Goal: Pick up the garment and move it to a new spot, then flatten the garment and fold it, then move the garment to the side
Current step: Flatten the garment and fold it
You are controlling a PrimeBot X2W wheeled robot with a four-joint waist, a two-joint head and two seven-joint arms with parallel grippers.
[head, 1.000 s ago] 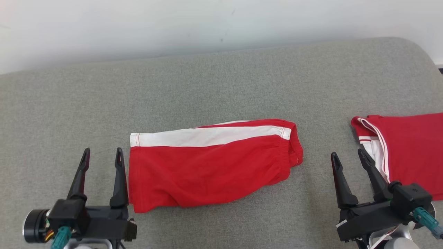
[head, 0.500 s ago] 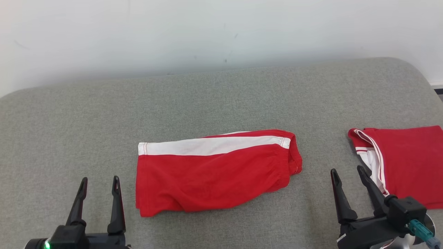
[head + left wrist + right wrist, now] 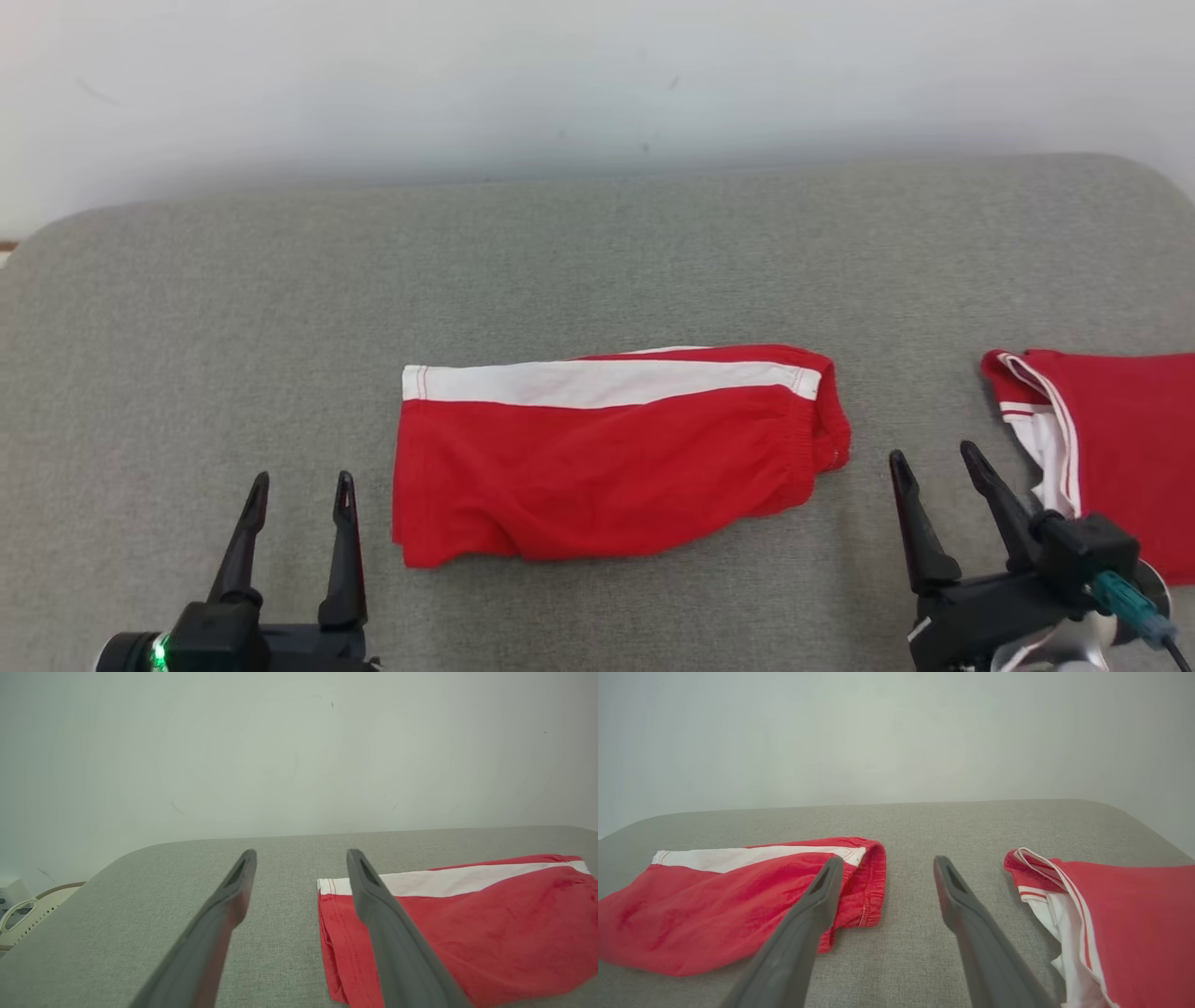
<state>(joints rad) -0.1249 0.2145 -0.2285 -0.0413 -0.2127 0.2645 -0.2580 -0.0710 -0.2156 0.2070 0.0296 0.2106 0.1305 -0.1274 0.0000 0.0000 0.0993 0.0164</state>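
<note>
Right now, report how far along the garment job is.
Done, apparently: the red shorts lie flat, folded in half, on the grey cushion. In hand: nothing; the left gripper and right gripper are open, off the cloth. Left: moving the shorts aside, perhaps toward the other red garment on the right.

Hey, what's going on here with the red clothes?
A two-armed robot is tidying clothes on a grey cushion. The shorts lie in the middle, seemingly folded in half, and nothing touches them. The left claw and right claw hover open on either side, holding nothing. Another red garment lies to the robot's right.
</note>
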